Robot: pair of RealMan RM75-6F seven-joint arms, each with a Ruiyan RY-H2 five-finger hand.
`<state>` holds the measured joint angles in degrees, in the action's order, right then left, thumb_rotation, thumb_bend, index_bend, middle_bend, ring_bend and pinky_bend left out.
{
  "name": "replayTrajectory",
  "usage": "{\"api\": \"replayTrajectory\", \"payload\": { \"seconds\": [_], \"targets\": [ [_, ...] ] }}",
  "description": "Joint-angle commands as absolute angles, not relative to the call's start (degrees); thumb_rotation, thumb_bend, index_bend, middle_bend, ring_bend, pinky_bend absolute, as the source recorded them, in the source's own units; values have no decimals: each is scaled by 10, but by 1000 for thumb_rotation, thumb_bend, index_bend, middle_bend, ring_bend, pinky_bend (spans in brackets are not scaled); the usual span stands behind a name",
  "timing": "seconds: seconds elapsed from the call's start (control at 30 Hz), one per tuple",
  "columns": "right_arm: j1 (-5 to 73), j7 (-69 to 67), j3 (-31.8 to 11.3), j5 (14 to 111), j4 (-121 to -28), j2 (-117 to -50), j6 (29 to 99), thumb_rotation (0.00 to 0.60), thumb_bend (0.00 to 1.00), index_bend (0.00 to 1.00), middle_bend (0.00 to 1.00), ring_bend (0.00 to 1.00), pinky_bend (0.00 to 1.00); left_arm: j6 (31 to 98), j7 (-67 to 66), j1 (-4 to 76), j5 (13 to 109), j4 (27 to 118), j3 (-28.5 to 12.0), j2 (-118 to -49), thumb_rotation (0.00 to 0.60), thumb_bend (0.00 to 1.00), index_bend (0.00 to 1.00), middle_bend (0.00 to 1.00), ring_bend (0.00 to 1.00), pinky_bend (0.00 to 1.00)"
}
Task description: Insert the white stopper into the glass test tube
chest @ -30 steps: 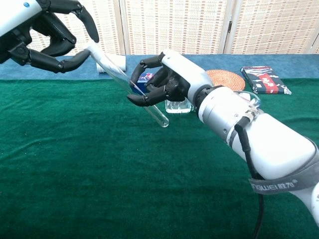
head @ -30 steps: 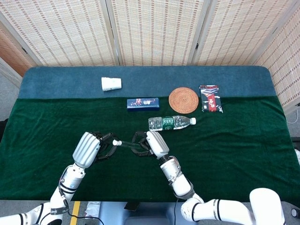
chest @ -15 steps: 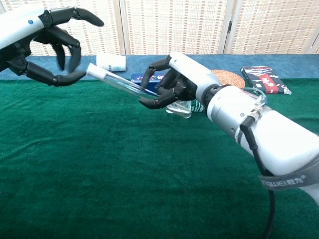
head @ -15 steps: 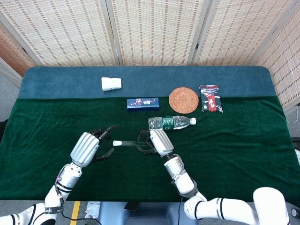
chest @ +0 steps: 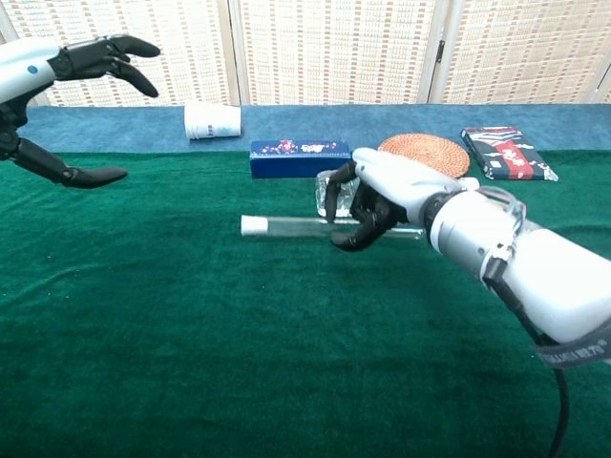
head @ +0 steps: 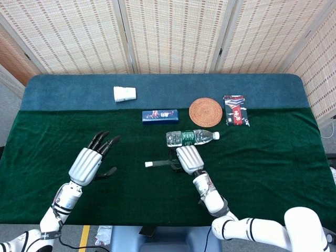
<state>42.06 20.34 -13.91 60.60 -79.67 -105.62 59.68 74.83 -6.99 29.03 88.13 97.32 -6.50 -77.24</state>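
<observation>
The clear glass test tube point(chest: 315, 227) lies almost level in the middle of the chest view, and the white stopper point(chest: 254, 225) sits in its left end. The right hand point(chest: 377, 200) holds the tube near its right part, with the dark fingers point(chest: 358, 232) curled around the glass. In the head view the same tube point(head: 160, 164) is a little below the centre of the frame, with its white end point(head: 148, 164) pointing left and the right hand point(head: 188, 158) over its other end. I cannot tell if the tube touches the dark green cloth point(head: 262, 168) or is just above it.

The left hand point(head: 90, 160) is in the lower left part of the head view, well apart from the tube. Its fingers are spread and it holds nothing. In the chest view this hand point(chest: 72, 95) is at the upper left edge, with the fingers stretched out and the thumb separate below them.

Just behind the right hand lies a clear plastic water bottle with a green label point(head: 191, 137), on its side. Further up in the frame are a flat blue rectangular box point(head: 159, 115), a round woven rattan coaster point(head: 206, 112) and a dark packet with red and white print point(head: 235, 109). A white paper cup point(head: 125, 94) lies on its side in the upper left part, on the blue strip of cloth point(head: 79, 86).
</observation>
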Motion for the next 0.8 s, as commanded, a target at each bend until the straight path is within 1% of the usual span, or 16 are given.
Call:
{"api": "replayTrajectory", "payload": {
  "seconds": [0.03, 0.07, 0.13, 0.23, 0.3, 0.4, 0.47, 0.53, 0.6, 0.63, 0.7, 0.73, 0.77, 0.8],
  "targets": [
    [420, 209, -129, 609, -780, -1065, 597, 600, 657, 526, 1000, 1000, 1000, 749, -73, 286, 877, 972, -63, -768, 600, 308, 15, 230, 24, 37],
    [419, 208, -127, 611, -777, -1066, 597, 600, 636, 497, 1000, 1000, 1000, 750, -74, 285, 876, 972, -63, -766, 600, 307, 15, 229, 24, 36],
    [417, 207, -123, 615, -773, -1066, 596, 600, 563, 417, 1000, 1000, 1000, 752, -78, 282, 875, 970, -63, -764, 600, 306, 15, 226, 24, 35],
    [414, 211, -118, 617, -772, -1063, 596, 600, 547, 338, 1000, 1000, 1000, 753, -79, 279, 873, 970, -62, -760, 600, 307, 15, 226, 25, 34],
    [409, 212, -115, 619, -774, -1059, 599, 600, 539, 303, 1000, 1000, 1000, 752, -78, 277, 870, 970, -62, -758, 600, 307, 15, 225, 25, 33],
    [401, 204, -114, 630, -788, -1047, 609, 600, 532, 264, 1000, 1000, 1000, 744, -76, 275, 860, 970, -61, -750, 600, 307, 15, 220, 25, 33],
    [392, 195, -113, 652, -811, -1027, 629, 600, 532, 252, 999, 1000, 1000, 742, -81, 272, 850, 969, -61, -740, 600, 304, 16, 218, 25, 33],
    [377, 191, -110, 676, -844, -993, 657, 600, 533, 249, 990, 1000, 1000, 744, -81, 265, 840, 970, -62, -727, 600, 301, 29, 217, 27, 33],
    [360, 193, -105, 694, -882, -954, 680, 600, 533, 249, 958, 1000, 1000, 745, -80, 258, 829, 971, -62, -713, 600, 299, 64, 217, 32, 32],
    [351, 195, -101, 703, -902, -932, 692, 600, 533, 249, 914, 1000, 1000, 746, -81, 254, 824, 970, -62, -706, 600, 299, 75, 217, 34, 32],
    [329, 199, -89, 724, -947, -877, 717, 600, 533, 249, 808, 955, 978, 748, -82, 244, 812, 968, -60, -691, 600, 299, 94, 217, 37, 33],
    [318, 201, -83, 735, -964, -854, 730, 600, 533, 249, 736, 903, 936, 750, -85, 239, 807, 966, -59, -685, 600, 300, 102, 217, 37, 34],
    [304, 204, -74, 749, -982, -825, 746, 600, 533, 249, 660, 835, 869, 754, -89, 233, 802, 964, -58, -678, 600, 300, 110, 216, 37, 34],
    [292, 207, -67, 757, -995, -804, 757, 600, 532, 246, 610, 791, 816, 760, -89, 227, 799, 963, -57, -675, 600, 302, 118, 214, 37, 32]
  ]
}}
